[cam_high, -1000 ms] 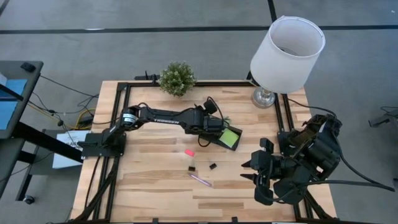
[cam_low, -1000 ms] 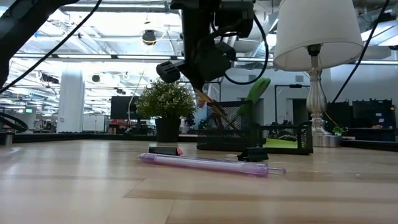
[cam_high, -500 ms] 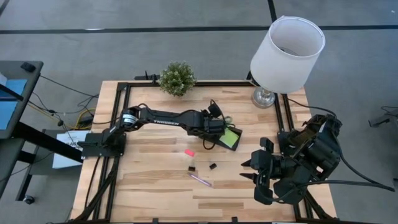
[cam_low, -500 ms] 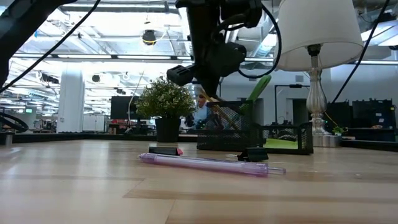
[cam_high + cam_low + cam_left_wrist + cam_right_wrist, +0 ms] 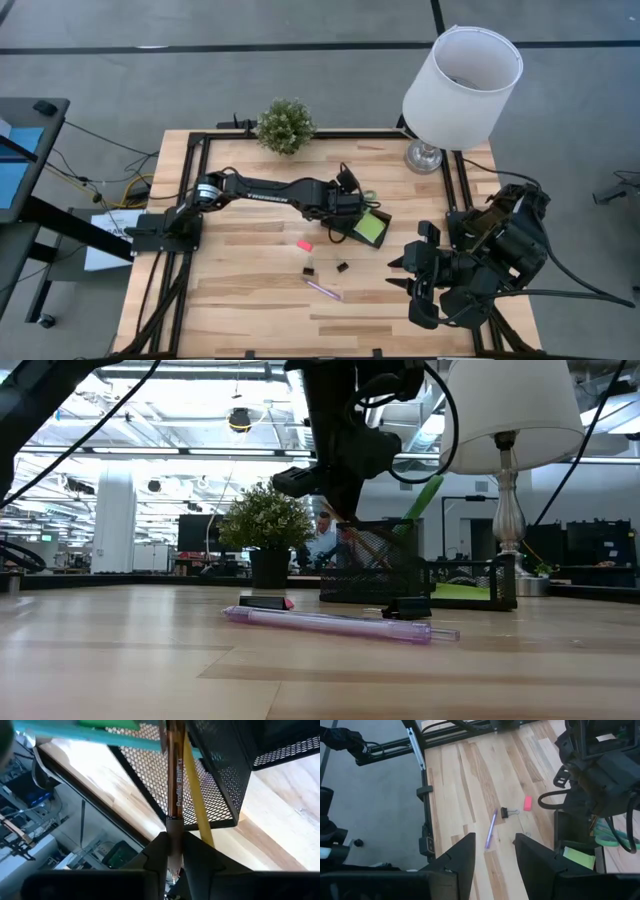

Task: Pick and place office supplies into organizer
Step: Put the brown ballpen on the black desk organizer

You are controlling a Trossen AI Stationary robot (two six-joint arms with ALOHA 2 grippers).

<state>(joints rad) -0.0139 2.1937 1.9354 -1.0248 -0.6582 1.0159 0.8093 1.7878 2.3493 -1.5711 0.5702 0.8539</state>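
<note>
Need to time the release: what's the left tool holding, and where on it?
The left tool pinches the brown pen near its end, over the organizer.

Both arms are built of dark, near-black six-joint segments, the left one a long slender boom with small white lettering along its side and a silver ring at the joint near its base, with thin black cables looping off its wrist above the left hand (image 5: 345, 208). The right arm is bulkier, a cluster of blocky black housings wrapped in thick black cables, ending in the right hand (image 5: 398, 274) with two pointed black fingers (image 5: 457, 857). In the left wrist view that hand's fingers (image 5: 159, 851) show as flat matte-black wedges.
</note>
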